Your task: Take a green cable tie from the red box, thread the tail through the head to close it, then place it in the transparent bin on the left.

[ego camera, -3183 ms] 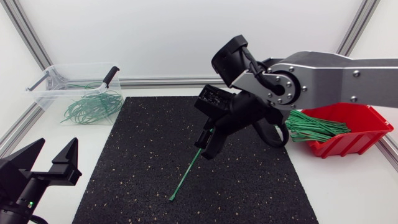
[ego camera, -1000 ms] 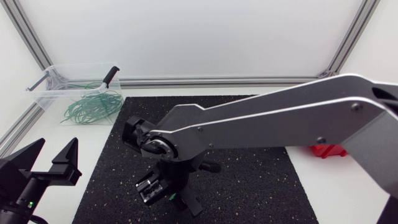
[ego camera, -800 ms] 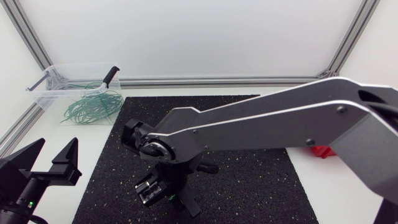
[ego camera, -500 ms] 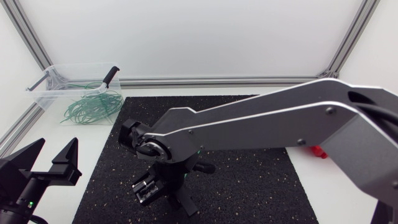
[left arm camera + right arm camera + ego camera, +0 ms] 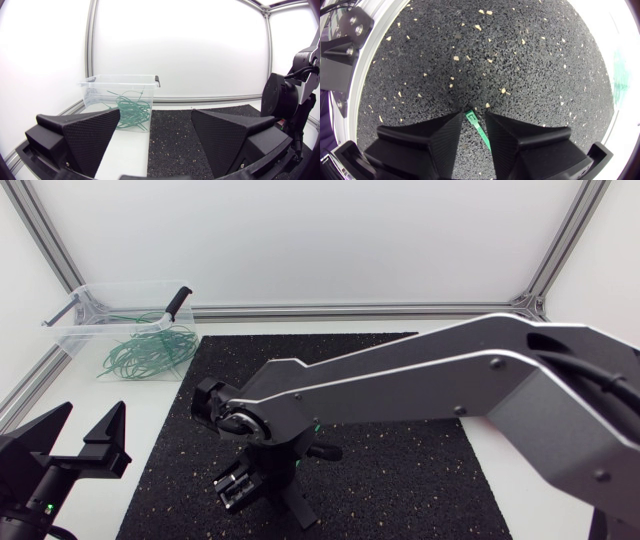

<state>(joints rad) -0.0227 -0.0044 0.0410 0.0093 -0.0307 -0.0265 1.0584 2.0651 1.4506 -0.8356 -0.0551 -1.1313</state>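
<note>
You swung the right gripper (image 5: 474, 119), clenched on the green cable tie (image 5: 480, 132), from the middle of the mat (image 5: 400, 360) to its 7 o'clock, nearer your wide-spread left gripper (image 5: 88, 418) for threading.

The tail of the slim green plastic cable tie (image 5: 476, 125) is disappearing between the fingers of the matte black right gripper (image 5: 473, 114) — and from above, the silver-grey right arm (image 5: 400, 380) is covering it.
</note>
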